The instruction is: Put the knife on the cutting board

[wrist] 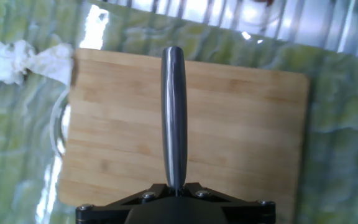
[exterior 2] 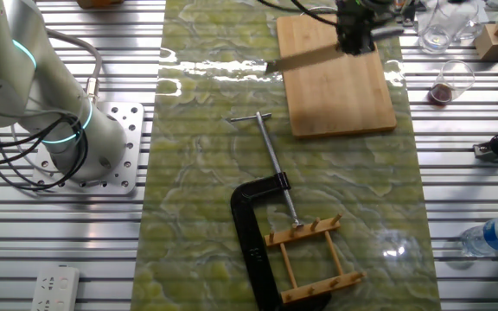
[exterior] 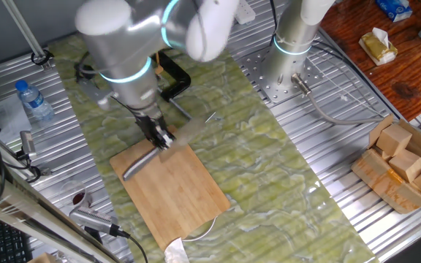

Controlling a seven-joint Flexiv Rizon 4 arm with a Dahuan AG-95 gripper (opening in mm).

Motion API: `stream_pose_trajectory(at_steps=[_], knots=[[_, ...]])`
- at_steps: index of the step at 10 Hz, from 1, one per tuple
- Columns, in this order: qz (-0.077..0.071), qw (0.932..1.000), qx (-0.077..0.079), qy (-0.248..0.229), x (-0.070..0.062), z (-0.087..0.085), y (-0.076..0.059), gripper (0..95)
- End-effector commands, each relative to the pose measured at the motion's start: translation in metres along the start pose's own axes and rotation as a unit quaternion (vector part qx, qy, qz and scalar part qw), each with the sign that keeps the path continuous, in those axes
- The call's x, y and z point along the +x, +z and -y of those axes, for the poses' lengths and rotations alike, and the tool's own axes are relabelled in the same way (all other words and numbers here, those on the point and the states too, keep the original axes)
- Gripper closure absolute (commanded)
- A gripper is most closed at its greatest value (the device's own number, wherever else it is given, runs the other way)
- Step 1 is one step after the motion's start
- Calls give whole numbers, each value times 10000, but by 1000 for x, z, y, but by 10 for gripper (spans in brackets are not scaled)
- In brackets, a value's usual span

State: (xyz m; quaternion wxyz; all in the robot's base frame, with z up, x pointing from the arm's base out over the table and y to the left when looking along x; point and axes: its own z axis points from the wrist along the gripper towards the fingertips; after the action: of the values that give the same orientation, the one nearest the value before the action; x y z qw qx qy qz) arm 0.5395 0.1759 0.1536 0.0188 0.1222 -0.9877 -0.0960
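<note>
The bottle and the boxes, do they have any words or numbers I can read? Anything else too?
None can be read.
The water bottle has a label, too small and blurred to read.
The blue box at the top corner has print, too blurred.
The cardboard box shows no clear letters.
The knife and cutting board carry no writing.

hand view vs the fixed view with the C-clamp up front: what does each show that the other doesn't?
Hand view only: a crumpled white tissue on the mat off the cutting board's corner, and the knife's handle close up, running out from the fingers over the board.

Fixed view only: the black C-clamp, the wooden peg rack, the arm's base, a glass, a water bottle, and the knife's blade sticking out past the board's edge.

Both: the board and the knife held in the gripper.
</note>
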Motion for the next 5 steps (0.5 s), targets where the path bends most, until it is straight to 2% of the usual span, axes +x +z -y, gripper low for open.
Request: stream_pose_trajectory(at_steps=[1, 3, 5], knots=[[-27, 10000, 24, 17, 0, -17, 6, 950], [-76, 9999, 28, -125, 0, -15, 6, 950], [-147, 9993, 215, -252, 0, -15, 6, 950]])
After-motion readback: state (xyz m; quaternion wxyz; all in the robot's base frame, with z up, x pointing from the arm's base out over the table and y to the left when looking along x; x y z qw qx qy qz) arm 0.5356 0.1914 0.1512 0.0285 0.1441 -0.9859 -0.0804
